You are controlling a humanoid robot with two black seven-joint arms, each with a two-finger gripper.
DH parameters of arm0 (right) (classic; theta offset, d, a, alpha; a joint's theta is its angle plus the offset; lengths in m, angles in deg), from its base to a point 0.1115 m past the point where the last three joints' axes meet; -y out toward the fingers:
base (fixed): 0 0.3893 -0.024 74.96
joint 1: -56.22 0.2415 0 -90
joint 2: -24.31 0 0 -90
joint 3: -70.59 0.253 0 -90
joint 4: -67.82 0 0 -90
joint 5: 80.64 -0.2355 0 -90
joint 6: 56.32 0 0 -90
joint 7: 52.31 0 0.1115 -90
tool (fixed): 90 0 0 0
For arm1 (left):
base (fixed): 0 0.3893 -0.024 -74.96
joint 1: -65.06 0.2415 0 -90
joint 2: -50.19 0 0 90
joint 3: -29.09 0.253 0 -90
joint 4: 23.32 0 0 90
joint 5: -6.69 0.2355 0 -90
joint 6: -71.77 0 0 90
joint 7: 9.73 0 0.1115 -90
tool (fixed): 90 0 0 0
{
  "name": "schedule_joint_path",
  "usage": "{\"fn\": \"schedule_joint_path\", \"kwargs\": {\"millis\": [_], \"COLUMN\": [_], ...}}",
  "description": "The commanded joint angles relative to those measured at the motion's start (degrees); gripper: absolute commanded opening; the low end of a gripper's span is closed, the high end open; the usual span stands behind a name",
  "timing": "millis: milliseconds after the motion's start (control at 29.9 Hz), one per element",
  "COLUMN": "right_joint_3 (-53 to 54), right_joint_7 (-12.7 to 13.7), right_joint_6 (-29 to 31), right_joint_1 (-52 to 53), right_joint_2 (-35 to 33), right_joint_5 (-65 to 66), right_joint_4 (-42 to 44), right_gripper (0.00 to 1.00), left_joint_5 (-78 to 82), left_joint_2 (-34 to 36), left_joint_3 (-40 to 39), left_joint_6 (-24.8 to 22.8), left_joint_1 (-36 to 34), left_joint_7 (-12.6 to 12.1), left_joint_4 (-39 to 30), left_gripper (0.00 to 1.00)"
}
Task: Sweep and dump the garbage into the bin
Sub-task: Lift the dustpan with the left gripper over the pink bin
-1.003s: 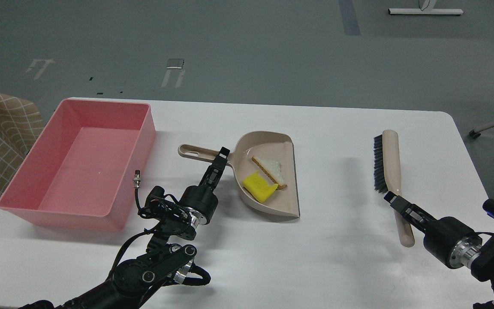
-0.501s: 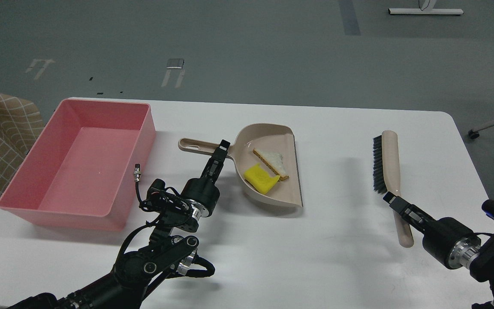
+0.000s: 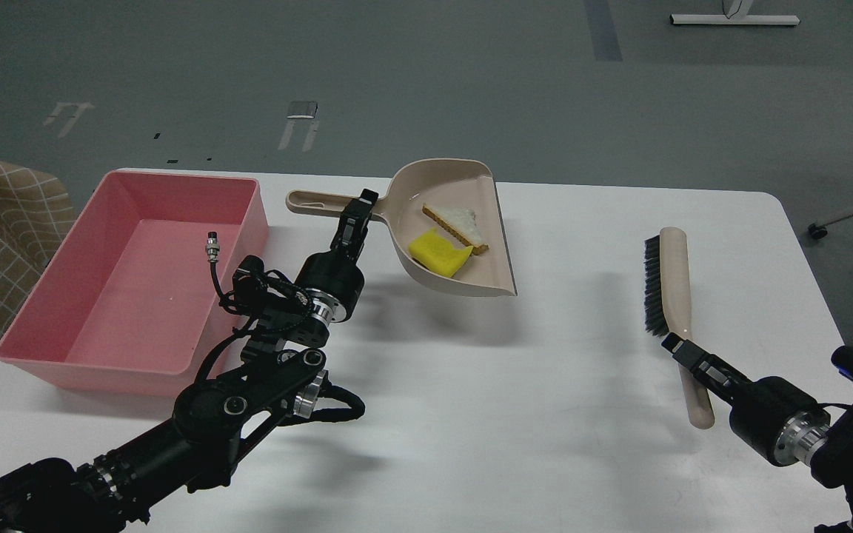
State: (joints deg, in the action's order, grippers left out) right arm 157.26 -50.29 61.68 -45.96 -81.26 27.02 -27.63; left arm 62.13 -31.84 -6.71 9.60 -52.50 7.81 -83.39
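My left end effector (image 3: 362, 209) grips the dustpan (image 3: 450, 229) handle, pan raised near the table's (image 3: 471, 414) far edge. Garbage (image 3: 447, 238) lies inside. My right end effector (image 3: 677, 349): state unclear, beside the brush (image 3: 669, 296).

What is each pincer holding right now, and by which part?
Left pincer grips the dustpan by its handle, next to the pan. Right pincer is at the brush handle; grip unclear.

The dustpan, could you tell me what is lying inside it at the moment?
Inside the dustpan lie a yellow sponge chunk and a triangular bread slice, side by side. The sponge's underside is hidden. The left claw holds the dustpan's handle.
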Motion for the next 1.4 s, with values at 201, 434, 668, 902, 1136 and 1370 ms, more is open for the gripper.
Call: {"fn": "schedule_joint_path", "kwargs": {"millis": [201,434,668,902,1136,1370], "right_joint_3": [0.0,0.0,0.0,0.0,0.0,-0.09], "right_joint_7": [0.0,0.0,0.0,0.0,0.0,0.0], "right_joint_6": [0.0,0.0,0.0,0.0,0.0,0.0], "right_joint_1": [0.14,0.23,0.14,0.23,0.23,0.14], "right_joint_2": [0.01,0.01,-0.08,-0.08,-0.16,-0.34], "right_joint_5": [0.09,0.0,0.09,0.09,0.09,0.09], "right_joint_4": [0.1,0.01,0.36,0.36,0.27,0.27], "right_gripper": [0.21,0.21,0.21,0.21,0.21,0.21], "left_joint_5": [-1.2,-5.16,-6.39,-6.57,-6.57,-6.74], "left_joint_2": [5.65,11.54,17.86,22.26,25.34,26.83], "left_joint_3": [-0.94,-0.94,-2.08,-5.86,-8.94,-15.61], "left_joint_6": [-3.39,-7.0,-12.52,-18.95,-23.87,-31.59], "left_joint_1": [-2.33,-2.33,-1.8,-1.36,0.04,4.95], "left_joint_7": [-2.68,-2.68,-2.16,-1.89,-0.31,-0.13], "left_joint_4": [-5.5,-8.66,-9.45,-10.07,-10.07,-9.98], "left_gripper": [0.1,0.1,0.1,0.1,0.1,0.1]}}
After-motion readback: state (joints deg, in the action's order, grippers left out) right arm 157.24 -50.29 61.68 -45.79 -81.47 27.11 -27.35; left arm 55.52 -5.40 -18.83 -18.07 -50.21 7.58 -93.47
